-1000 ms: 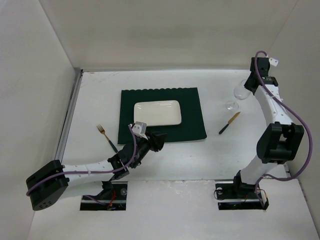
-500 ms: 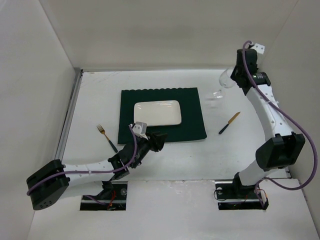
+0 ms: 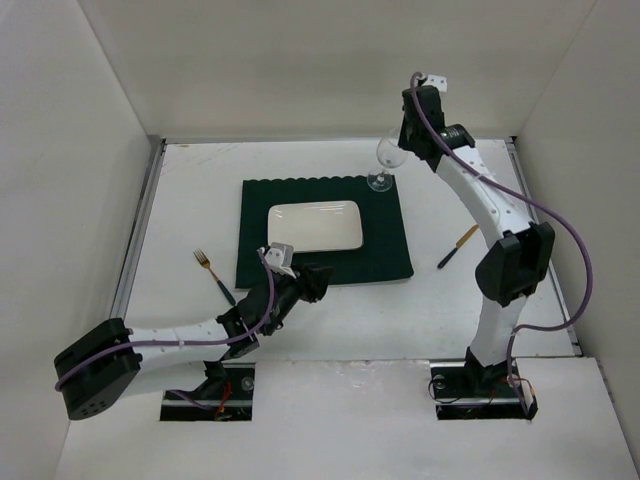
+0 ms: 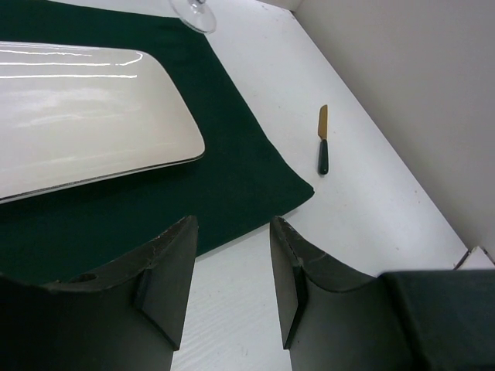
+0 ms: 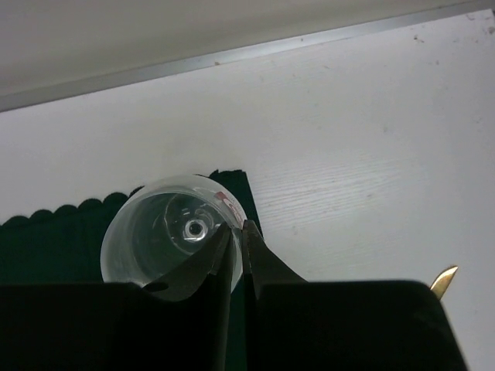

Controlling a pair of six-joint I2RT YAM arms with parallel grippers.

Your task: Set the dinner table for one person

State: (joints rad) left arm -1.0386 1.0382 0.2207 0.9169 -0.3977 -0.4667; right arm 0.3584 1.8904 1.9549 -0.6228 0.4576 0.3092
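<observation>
The dinner table [image 3: 200, 190] is a white surface with a dark green placemat [image 3: 385, 250] and a white rectangular plate [image 3: 315, 226] on it. My right gripper [image 3: 395, 148] is shut on the rim of a clear wine glass [image 3: 383, 160], one finger inside the bowl [image 5: 155, 232]. The glass's foot [image 4: 193, 11] is at the placemat's far right corner; I cannot tell if it touches. My left gripper [image 3: 318, 280] is open and empty over the table, at the placemat's near edge [image 4: 232, 170].
A gold fork [image 3: 212, 274] with a dark handle lies left of the placemat. A gold knife [image 3: 457, 246] with a dark handle lies to its right, also in the left wrist view [image 4: 322, 143]. Metal rails [image 3: 140, 225] edge the table; white walls enclose it.
My right arm has carried the wine glass left, from the table's far right to the placemat's far right corner. The left arm has not moved.
</observation>
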